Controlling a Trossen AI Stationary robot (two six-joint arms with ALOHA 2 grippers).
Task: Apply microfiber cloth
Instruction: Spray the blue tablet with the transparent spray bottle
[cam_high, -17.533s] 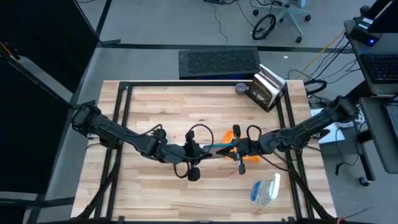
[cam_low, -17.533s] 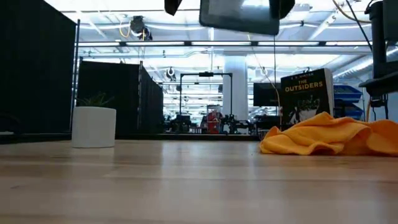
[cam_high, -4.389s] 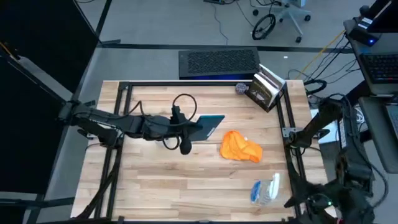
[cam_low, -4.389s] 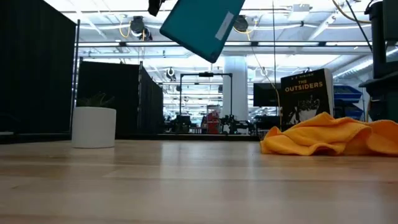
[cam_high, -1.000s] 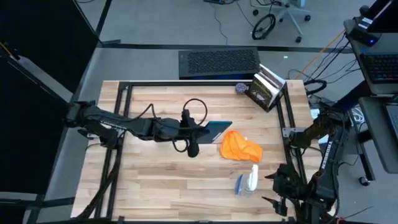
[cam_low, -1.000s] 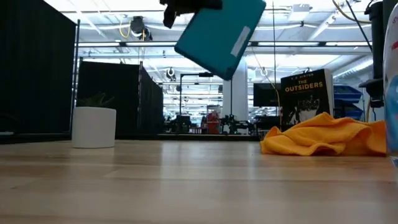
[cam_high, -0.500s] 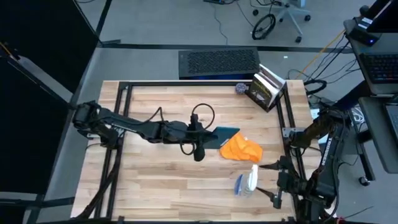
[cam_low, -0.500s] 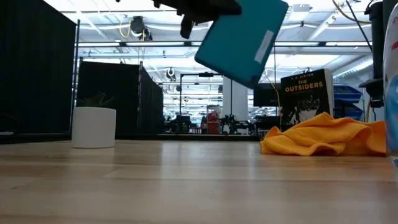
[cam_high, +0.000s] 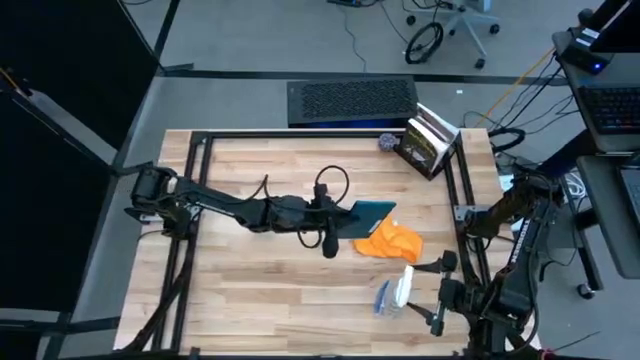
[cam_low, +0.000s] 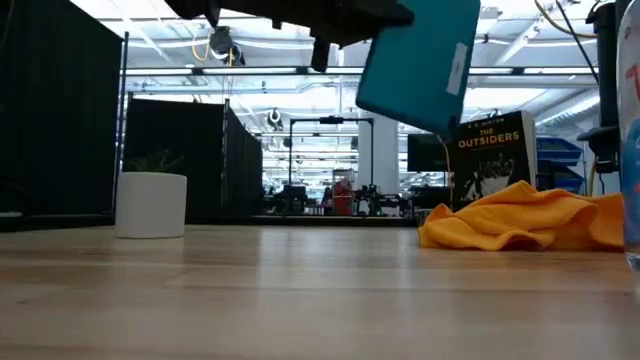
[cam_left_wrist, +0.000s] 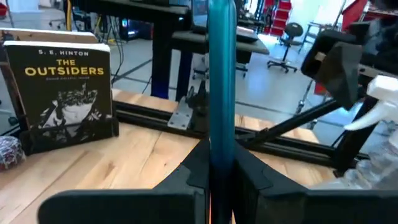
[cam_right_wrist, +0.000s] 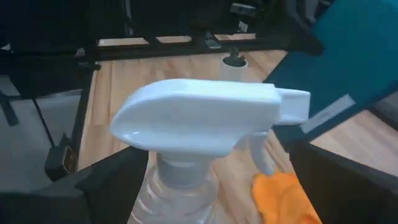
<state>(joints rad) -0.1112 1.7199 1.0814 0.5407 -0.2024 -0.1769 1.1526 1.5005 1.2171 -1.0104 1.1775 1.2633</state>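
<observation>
The left hand (cam_high: 340, 214) is clamped on the edge of a teal tablet (cam_high: 372, 213) and carries it in the air over the middle of the table (cam_high: 250, 290), its far end reaching above the near edge of the microfiber cloth (cam_high: 388, 241). In the left wrist view the tablet (cam_left_wrist: 221, 93) stands edge-on between the two closed fingers (cam_left_wrist: 252, 171). The right hand (cam_high: 432, 302) is at the table's front right and is open around the clear spray bottle (cam_high: 396, 291), which stands upright on the table — the white trigger head (cam_right_wrist: 205, 115) fills the right wrist view.

The cloth lies crumpled on the table, loose and untouched by either hand. By the look of it, the step in hand is preparation: tablet presented, spray at the ready, wiping not begun. The next move calls for a free hand — most likely the right one would have to leave the bottle standing and pinch the cloth by a raised fold, then bring it flat against the tablet's face while the left holds the tablet steady.

Readable writing: the book (cam_left_wrist: 59, 96) standing at the table's far right corner says "S. E. HINTON" and "THE OUTSIDERS". The bottle has a blue label, too small to read. The tablet carries a pale sticker (cam_low: 461, 57), unreadable.
</observation>
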